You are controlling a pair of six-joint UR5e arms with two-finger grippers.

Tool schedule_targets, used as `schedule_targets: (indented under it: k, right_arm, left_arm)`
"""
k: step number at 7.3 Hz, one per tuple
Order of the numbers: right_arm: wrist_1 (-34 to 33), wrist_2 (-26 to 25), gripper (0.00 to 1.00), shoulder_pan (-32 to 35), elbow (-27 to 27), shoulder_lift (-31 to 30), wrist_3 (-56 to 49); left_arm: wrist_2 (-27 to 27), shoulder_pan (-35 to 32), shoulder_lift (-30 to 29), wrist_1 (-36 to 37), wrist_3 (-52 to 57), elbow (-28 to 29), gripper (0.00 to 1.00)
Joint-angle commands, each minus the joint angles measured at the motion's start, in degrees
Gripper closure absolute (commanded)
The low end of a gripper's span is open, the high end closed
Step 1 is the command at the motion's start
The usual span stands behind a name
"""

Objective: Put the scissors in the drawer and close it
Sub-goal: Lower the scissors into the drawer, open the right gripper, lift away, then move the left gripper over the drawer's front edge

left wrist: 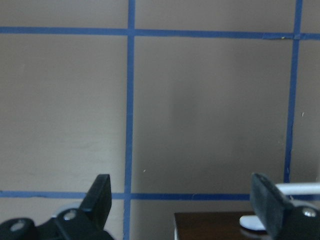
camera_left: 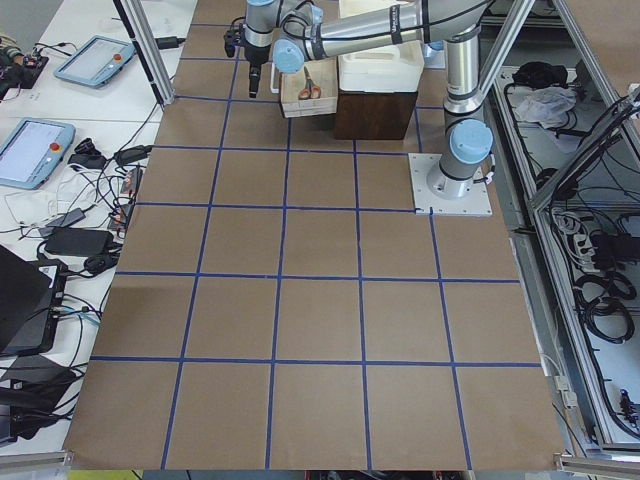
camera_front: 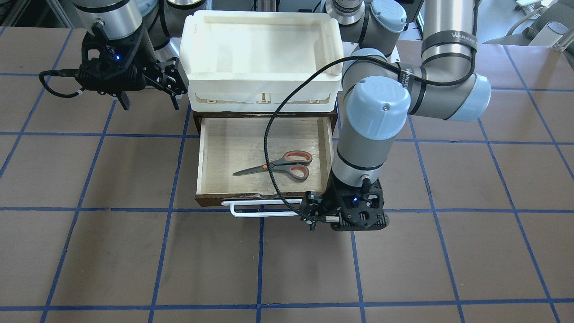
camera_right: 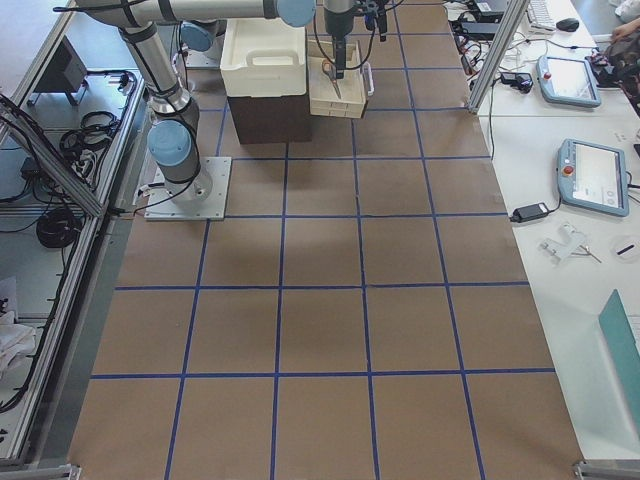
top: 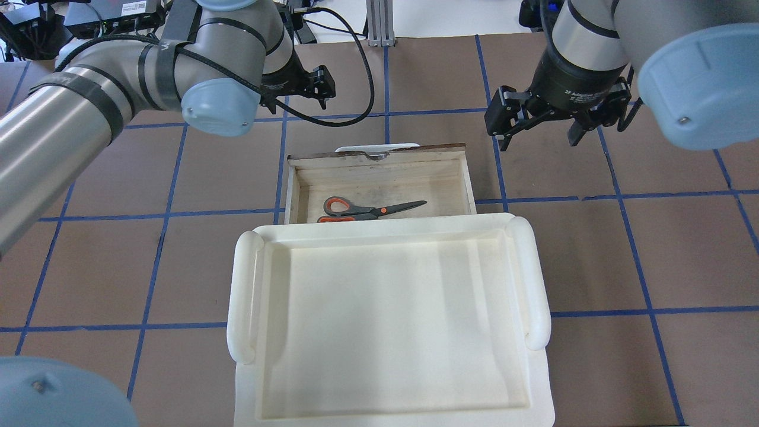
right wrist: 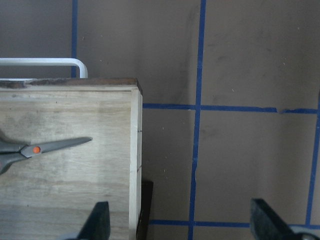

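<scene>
The scissors (camera_front: 278, 167) lie flat inside the open drawer (camera_front: 224, 148), handles toward the robot's left. They also show in the overhead view (top: 367, 209) and the right wrist view (right wrist: 40, 147). The drawer's white bar handle (camera_front: 260, 208) sticks out at its front. My left gripper (camera_front: 310, 214) is open and empty, well above the table, near the handle's end at the drawer's front corner. In the left wrist view (left wrist: 181, 182) the handle (left wrist: 300, 187) is by one finger. My right gripper (camera_front: 151, 106) is open and empty, above the table beside the drawer's other side (right wrist: 180, 206).
A white plastic tray (camera_front: 262, 85) sits on the dark brown cabinet (camera_front: 264, 115) that holds the drawer and hides the drawer's rear part in the overhead view (top: 243, 296). The left arm's black cable (camera_front: 269, 134) hangs over the drawer. The brown table has blue grid lines.
</scene>
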Motion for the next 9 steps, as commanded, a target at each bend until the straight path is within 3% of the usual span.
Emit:
schedule_targets:
  k: [1, 4, 7, 9]
  right_arm:
    - [1.1, -0.3, 0.00, -1.5, 0.3, -0.6, 0.0]
    - [1.6, 0.0, 0.00, -1.4, 0.3, -1.6, 0.7]
    - [2.1, 0.1, 0.00, -1.4, 0.6, -2.5, 1.1]
    - [2.1, 0.8, 0.00, -1.4, 1.1, -2.7, 1.0]
  left_arm:
    - [2.4, -4.8, -6.7, 0.3, -8.3, 8.1, 0.00]
    - [3.1, -8.5, -12.5, 0.4, -16.5, 11.7, 0.00]
    - [2.9, -9.0, -15.8, -2.5, -15.7, 12.4, 0.00]
    - [1.8, -9.3, -17.1, -8.5, -10.5, 14.7, 0.00]
